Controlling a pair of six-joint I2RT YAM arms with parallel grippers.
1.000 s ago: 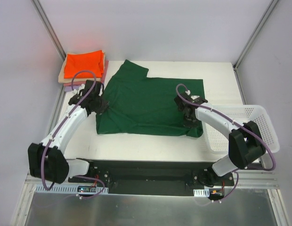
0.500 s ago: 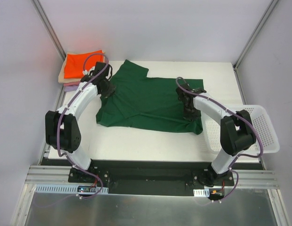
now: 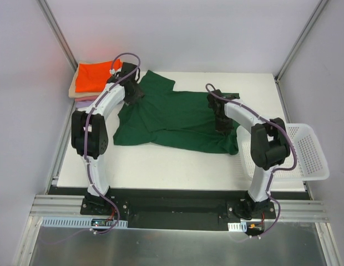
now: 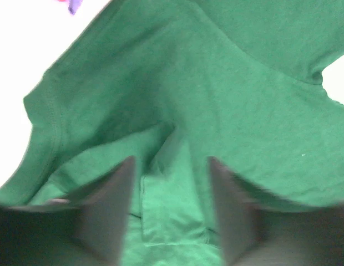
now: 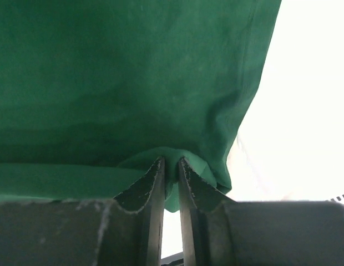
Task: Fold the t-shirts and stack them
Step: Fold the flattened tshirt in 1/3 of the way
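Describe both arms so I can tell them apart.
They match: white curved links on left arm and right arm, chunky black joints, a looping purple cable each, dark flat-fingered left end effector and right end effector. No markings visible.

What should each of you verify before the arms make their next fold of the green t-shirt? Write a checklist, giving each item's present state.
1. Right claw pinches the dark green t-shirt: ok.
2. Left claw holds cloth: not ok; its fingers stand apart.
3. That t-shirt lies flat: not ok, rumpled.
4. Orange t-shirt lies folded at the far left: ok.
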